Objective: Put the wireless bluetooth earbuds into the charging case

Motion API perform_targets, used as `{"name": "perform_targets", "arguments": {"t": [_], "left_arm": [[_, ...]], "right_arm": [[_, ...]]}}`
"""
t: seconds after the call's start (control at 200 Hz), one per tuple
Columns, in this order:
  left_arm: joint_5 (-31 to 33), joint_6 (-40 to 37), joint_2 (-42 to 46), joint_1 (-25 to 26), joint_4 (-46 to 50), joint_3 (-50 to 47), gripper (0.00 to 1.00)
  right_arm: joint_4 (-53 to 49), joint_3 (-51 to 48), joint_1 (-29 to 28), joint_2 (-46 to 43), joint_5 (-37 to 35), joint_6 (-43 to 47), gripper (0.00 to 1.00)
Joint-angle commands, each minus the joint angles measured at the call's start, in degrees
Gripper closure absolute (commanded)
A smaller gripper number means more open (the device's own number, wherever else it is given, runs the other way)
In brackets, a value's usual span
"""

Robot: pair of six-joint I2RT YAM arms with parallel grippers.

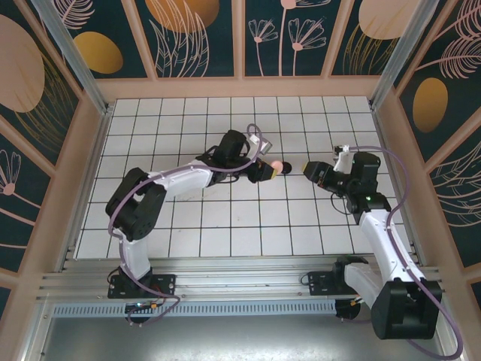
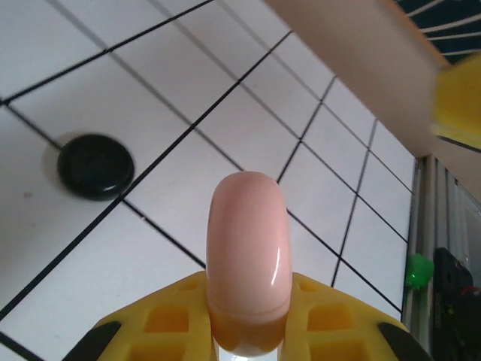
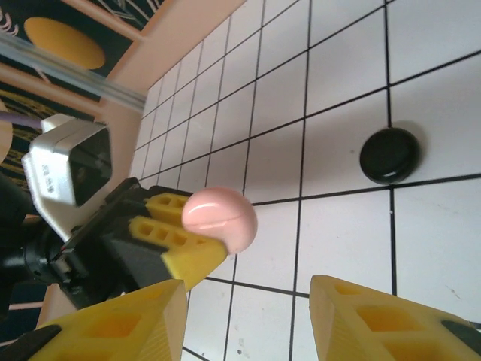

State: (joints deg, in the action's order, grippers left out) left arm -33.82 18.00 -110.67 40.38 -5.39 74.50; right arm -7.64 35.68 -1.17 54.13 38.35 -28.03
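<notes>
— At mid-desk, top view, entry one?
— Pink charging case, round, glossy, lid apparently shut. It is clamped edge-on in the left fingers, which are closed on one end of it. It is held clear of the tiled desk, as far as I can judge.
— Entry two?
— Right fingers, at 3 o'clock of the pink case, near it, tips pointing at it. They stand apart with nothing between them.
— Entry three?
— Black case, flat on the tiles, lid shut, touched by neither arm. From the left wrist it lies at 10 o'clock of the pink case; from the right wrist, at 2 o'clock.
— Earbuds?
— Cannot place them. Whether any sit inside either shut case cannot be told.
— Hazards, then.
— One, slip: the shell is smooth and curved and the hold is narrow, at one end only. A push from the right fingers on the free end would likely lever it round or squirt it out.
Two, drop: released off the desk, a round case could land on edge and roll away.
Three, contact: the two sets of fingers face each other at close quarters. A small overreach from 3 o'clock would knock yellow tip on yellow tip instead of meeting the lid.
Four, lid: opening needs the seam reached, and the left hold may cover part of it, pinning the case shut.
</notes>
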Motion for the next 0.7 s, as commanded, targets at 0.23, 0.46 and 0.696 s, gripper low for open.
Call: {"name": "perform_targets", "arguments": {"t": [0.23,0.46,0.696], "left_arm": [[7.4,12.9,-12.5,-2.7,18.1,14.7,0.93],[7.8,15.0,-17.4,-4.0,22.4,19.4,0.90],[7.4,15.9,-20.2,-4.1,23.6,22.5,0.84]], "right_arm": [[0.0,-3.2,0.0,-4.8,-3.0,-4.4,0.53],[-0.5,-2.9,-0.1,-5.5,-3.3,-4.3,0.53],[0.1,-3.0,-0.2,-5.2,-2.9,-4.5,0.53]]}}
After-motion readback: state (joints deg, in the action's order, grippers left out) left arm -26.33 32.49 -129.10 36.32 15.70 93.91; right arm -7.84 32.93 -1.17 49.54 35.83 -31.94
